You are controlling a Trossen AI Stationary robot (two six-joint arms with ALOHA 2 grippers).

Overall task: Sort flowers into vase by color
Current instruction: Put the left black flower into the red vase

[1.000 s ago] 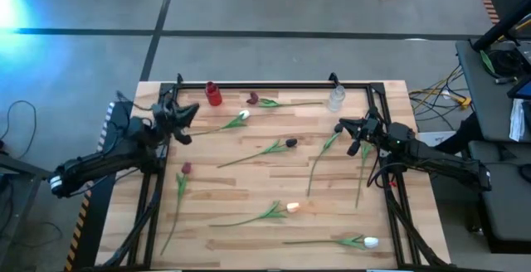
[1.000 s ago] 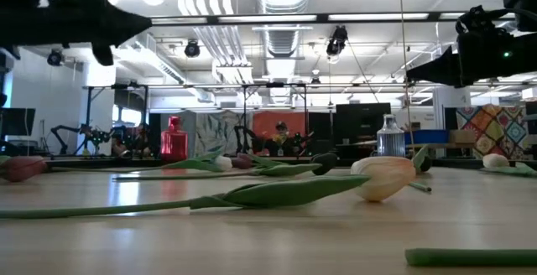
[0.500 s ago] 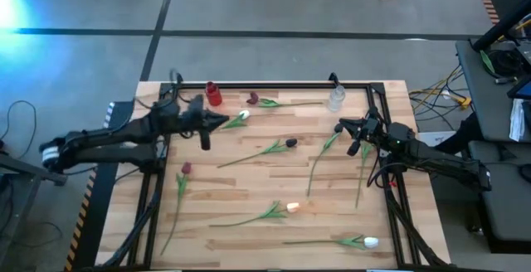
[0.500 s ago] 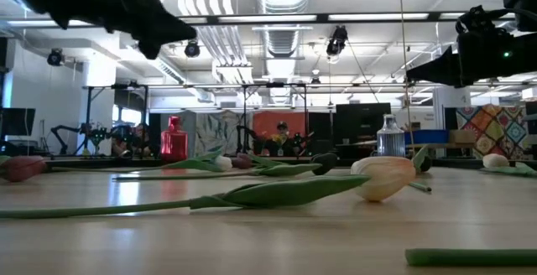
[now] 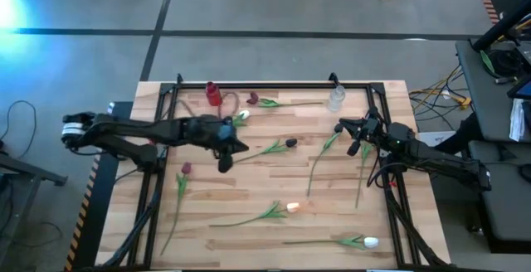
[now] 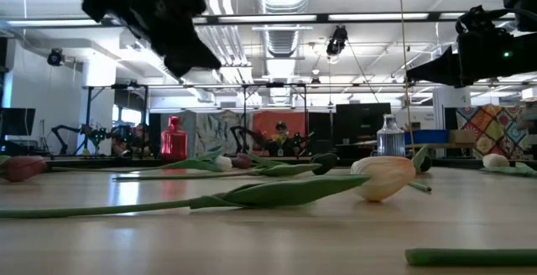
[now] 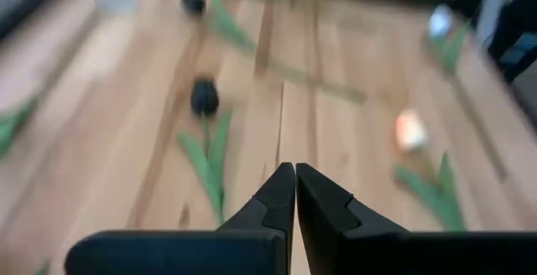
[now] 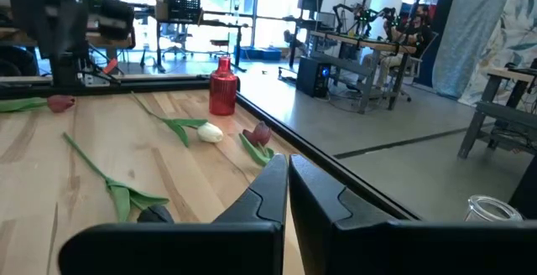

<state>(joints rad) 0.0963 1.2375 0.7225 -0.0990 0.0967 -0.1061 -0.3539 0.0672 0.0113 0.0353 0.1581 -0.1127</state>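
Observation:
Several thin tulips lie flat on the wooden table. In the high view a dark one [image 5: 291, 143] lies mid-table, a white one [image 5: 242, 116] and a maroon one [image 5: 251, 99] near the far edge, and a maroon one [image 5: 186, 169] on the left. A peach one [image 5: 292, 208] and a white one [image 5: 370, 242] lie near the front. My left gripper [image 5: 241, 148] hovers shut above the table between the white tulip and the dark tulip [image 7: 204, 97], pointing right. My right gripper [image 5: 347, 131] waits shut on the right, held above the table.
A red vase [image 5: 213, 94] and a clear vase [image 5: 335, 99] stand at the far edge. Another tulip [image 5: 338, 128] with a long stem and a further stem [image 5: 362, 172] lie near my right gripper. A black frame [image 5: 274, 84] borders the table.
My left arm has swung from the table's left edge toward the middle, passing near the white tulip and heading toward the dark tulip. The flowers and my right arm have not moved.

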